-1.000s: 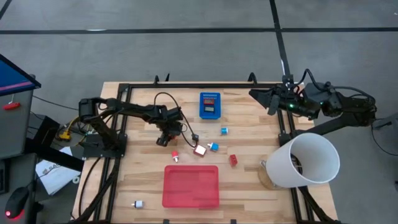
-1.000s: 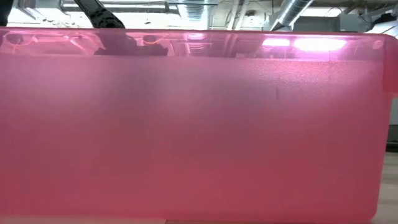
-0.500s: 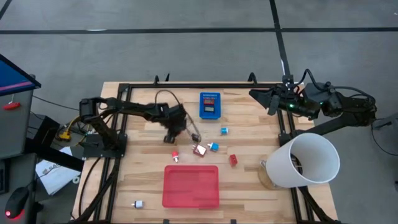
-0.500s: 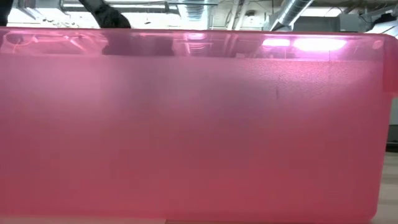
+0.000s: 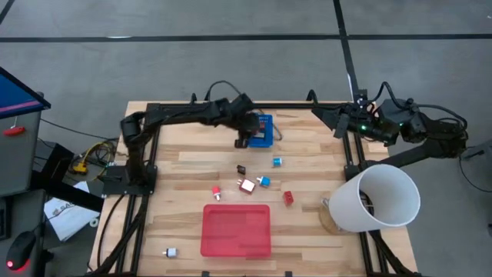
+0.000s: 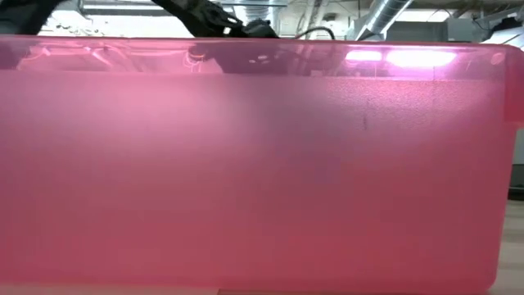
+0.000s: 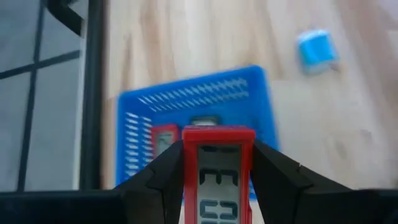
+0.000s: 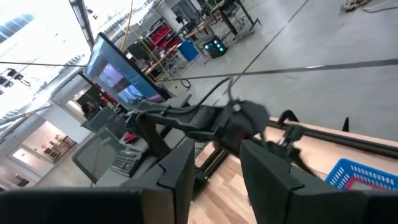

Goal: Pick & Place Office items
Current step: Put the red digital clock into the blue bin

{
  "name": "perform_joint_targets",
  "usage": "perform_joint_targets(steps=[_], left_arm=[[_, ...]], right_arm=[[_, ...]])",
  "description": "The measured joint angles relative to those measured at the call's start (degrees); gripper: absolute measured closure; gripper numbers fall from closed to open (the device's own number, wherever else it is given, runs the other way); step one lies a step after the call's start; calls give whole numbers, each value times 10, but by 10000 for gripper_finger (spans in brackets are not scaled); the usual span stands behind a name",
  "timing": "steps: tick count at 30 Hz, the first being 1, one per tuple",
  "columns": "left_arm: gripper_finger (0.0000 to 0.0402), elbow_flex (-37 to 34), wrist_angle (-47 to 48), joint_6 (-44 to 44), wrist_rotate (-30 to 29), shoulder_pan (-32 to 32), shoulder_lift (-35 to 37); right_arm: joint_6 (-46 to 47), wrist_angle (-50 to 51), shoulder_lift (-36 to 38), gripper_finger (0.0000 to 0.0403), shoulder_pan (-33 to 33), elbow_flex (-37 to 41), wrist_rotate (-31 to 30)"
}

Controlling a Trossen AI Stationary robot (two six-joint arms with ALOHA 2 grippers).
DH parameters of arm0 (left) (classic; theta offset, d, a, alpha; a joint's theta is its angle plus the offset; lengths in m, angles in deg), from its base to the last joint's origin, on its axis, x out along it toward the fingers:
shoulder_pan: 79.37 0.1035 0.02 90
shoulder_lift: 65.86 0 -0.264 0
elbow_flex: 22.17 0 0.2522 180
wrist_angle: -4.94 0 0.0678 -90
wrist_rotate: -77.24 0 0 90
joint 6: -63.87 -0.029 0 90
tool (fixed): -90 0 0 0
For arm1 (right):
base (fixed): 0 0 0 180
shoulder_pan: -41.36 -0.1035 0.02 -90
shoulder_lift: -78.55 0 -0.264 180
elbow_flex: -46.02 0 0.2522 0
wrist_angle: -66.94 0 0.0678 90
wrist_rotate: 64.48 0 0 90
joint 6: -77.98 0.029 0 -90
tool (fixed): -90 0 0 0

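Red-framed item pinched above the blue bin

Wooden table with a black frame stands on a grey floor. Near its far edge, the left gripper has its jaws pinching a red office item, a small blocky piece with a pale face and dark markings, above the blue bin. 6 loose items lie mid-table: black, blue, two red-and-white, blue-and-white, red. Beside the red tray, near the front edge, sits a white piece. The right gripper waits at the far right corner, jaws spread and empty.
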Motion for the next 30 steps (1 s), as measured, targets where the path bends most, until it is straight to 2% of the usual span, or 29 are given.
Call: perform_joint_targets(steps=[7, 17, 19, 27, 30], left_arm=[[259, 84, 28, -20, 17, 15, -84], [258, 88, 9, -23, 28, 19, -102], [243, 88, 2, -20, 27, 19, -99], [144, 88, -23, -7, -12, 32, -66], [131, 88, -19, 15, 13, 39, -33]], right_arm=[[9, 11, -1, 280, 1, 0, 0], [9, 9, -5, 280, 0, 0, 0], [9, 9, -5, 280, 0, 0, 0], [7, 6, -5, 280, 0, 0, 0], [7, 7, -5, 280, 0, 0, 0]])
